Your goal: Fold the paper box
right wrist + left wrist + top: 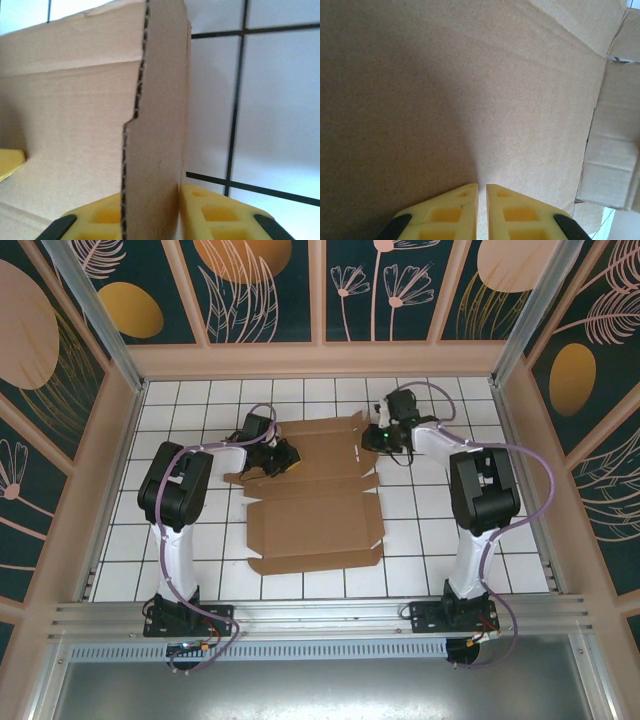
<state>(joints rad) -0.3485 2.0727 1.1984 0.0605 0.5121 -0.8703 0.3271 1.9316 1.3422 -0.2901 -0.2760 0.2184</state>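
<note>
The paper box (pixel 315 525) is a brown cardboard blank lying mostly flat on the tiled floor, with its back panel partly raised. My left gripper (pixel 283 458) is at the back panel's left end. In the left wrist view its yellow fingers (pixel 482 186) stand shut with a hair-thin slit, tips against the cardboard face (pixel 470 90). My right gripper (pixel 372 437) is at the back panel's right end. In the right wrist view it (pixel 151 192) is closing on an upright side flap (pixel 160 100), corrugated edge facing the camera, with the back panel (pixel 70 100) to its left.
White floor tiles (pixel 440 530) with dark grout surround the blank. Wood-framed patterned walls (pixel 320 355) close the back and both sides. An aluminium rail (pixel 320 615) runs along the near edge beneath the arm bases. Purple cables loop from both arms.
</note>
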